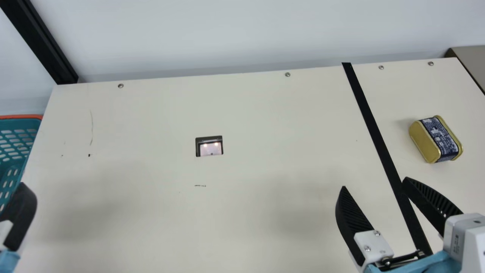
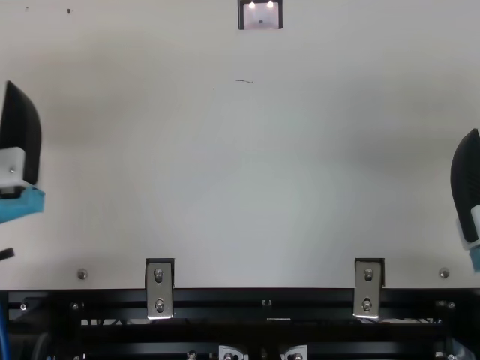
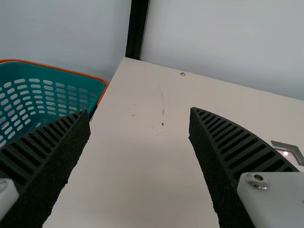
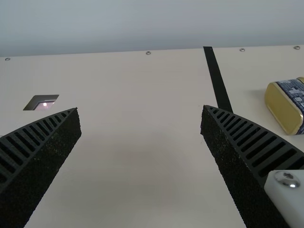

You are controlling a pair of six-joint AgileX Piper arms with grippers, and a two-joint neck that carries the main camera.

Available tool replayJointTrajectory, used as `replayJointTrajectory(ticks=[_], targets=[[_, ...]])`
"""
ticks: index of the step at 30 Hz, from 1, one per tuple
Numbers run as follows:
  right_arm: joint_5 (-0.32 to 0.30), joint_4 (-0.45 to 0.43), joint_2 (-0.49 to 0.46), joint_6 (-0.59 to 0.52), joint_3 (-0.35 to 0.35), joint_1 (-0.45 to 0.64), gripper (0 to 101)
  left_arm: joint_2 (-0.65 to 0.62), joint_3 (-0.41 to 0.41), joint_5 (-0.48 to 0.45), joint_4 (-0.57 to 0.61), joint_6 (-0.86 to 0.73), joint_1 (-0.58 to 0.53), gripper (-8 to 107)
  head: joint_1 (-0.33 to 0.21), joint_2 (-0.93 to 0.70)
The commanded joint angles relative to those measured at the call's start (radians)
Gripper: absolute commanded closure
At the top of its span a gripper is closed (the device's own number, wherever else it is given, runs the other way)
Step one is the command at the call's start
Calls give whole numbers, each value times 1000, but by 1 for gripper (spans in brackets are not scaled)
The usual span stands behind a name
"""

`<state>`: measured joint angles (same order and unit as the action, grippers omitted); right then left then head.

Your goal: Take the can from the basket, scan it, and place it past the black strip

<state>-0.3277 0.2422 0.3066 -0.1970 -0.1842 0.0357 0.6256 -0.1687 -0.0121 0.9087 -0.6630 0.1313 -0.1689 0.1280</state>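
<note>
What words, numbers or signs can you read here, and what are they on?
None that I can read for sure.
Blue label on the gold can: pale print, too small and blurred to read.
White casing of the right pincer: a tiny line of dark marks, too small to read.
Table: a short dark scribble, but I can't make out any letters in it.

Smooth, softly glossy metal is noted on the gold-coloured, rounded can (image 1: 424, 143), far right. Smooth plastic is observed in the teal perforated basket (image 3: 57, 75), left. The cream flat table (image 1: 246, 113) and long black strip (image 1: 367, 113) are recorded as matt; shiny metal is seen in the small round screws (image 1: 287, 74).
</note>
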Motion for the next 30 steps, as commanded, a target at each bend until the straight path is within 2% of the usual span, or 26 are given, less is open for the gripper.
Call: replayJointTrajectory(ticks=[1, 8, 13, 24, 27, 30], targets=[[0, 0, 0, 0, 0, 0, 0, 19, -27, -66, -22, 50, 61, 9, -40, -7], [0, 0, 0, 0, 0, 0, 0, 51, -117, -158, -163, 139, 176, 9, -40, -7], [0, 0, 0, 0, 0, 0, 0, 25, -144, -121, -292, 139, 188, 9, -40, -7], [0, 0, 0, 0, 0, 0, 0, -76, -60, 38, -527, 112, 118, 9, -40, -7], [0, 0, 0, 0, 0, 0, 0, -102, -35, 28, -562, 137, 108, 9, -40, -7], [0, 0, 0, 0, 0, 0, 0, -129, -21, -28, -581, 186, 98, 9, -40, -7]])
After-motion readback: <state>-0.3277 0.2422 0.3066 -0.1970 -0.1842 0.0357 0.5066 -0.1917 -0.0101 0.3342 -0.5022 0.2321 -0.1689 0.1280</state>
